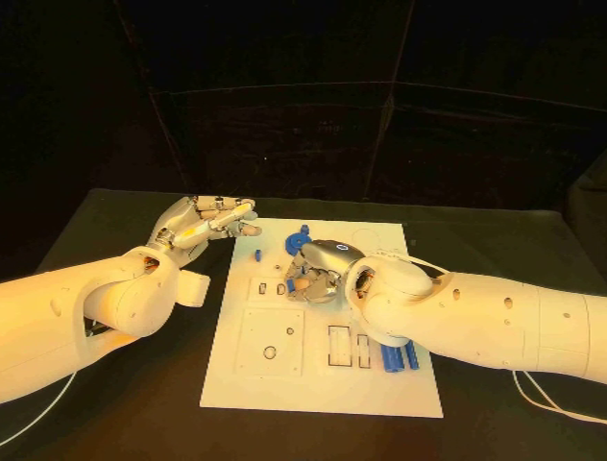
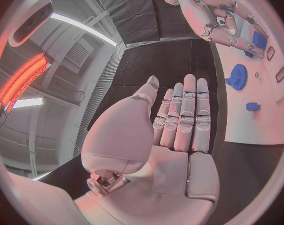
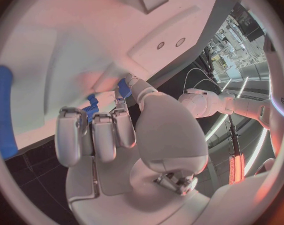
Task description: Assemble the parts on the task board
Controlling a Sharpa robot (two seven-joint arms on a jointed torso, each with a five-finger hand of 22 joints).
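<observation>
Centrally, task board (image 1: 293,370) with blue parts (image 1: 402,357)

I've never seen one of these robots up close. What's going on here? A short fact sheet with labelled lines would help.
Surface: black table
Work area: white task board, lying flat mid-table
Left robot hand: held off the board's left edge, fingers straight and together, holding nothing
Right robot hand: low over the board's middle, fingers curled; whether it grips anything cannot be told
Parts: blue gear near the far end; two blue pieces by the near right edge

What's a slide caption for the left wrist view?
Left hand open above the black table; right hand works over the task board beside a blue gear.
</observation>
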